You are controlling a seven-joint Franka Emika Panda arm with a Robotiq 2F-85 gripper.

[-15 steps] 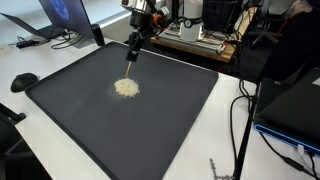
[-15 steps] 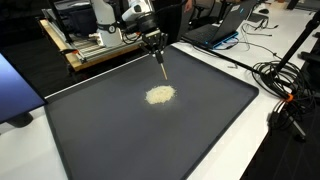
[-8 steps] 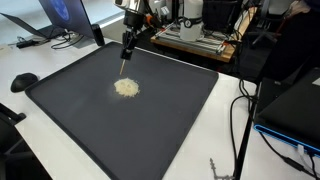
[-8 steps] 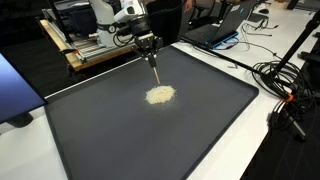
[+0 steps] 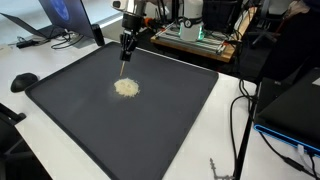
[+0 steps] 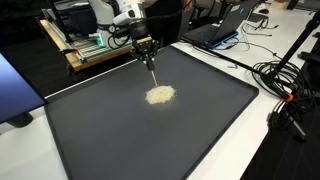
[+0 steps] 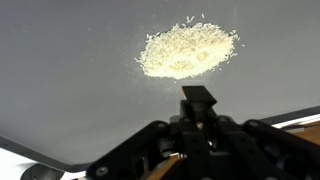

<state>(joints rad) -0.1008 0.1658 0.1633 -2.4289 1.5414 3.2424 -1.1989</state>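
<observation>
Grains [image 5: 126, 88] lie in a small, pale, loose heap near the middle of a dark matte mat [image 5: 180, 110] on the white table [image 5: 35, 65], with a few strays at its edge. The tool [image 5: 127, 44] is closed on a slim, straight stick [image 5: 124, 62] that points down. Its tip is just beside the heap and apart from it; whether it touches the mat I cannot tell. The step in hand looks like an approach with the stick. Reaching the heap would call for a short, light move, since dry grains scatter easily.
</observation>
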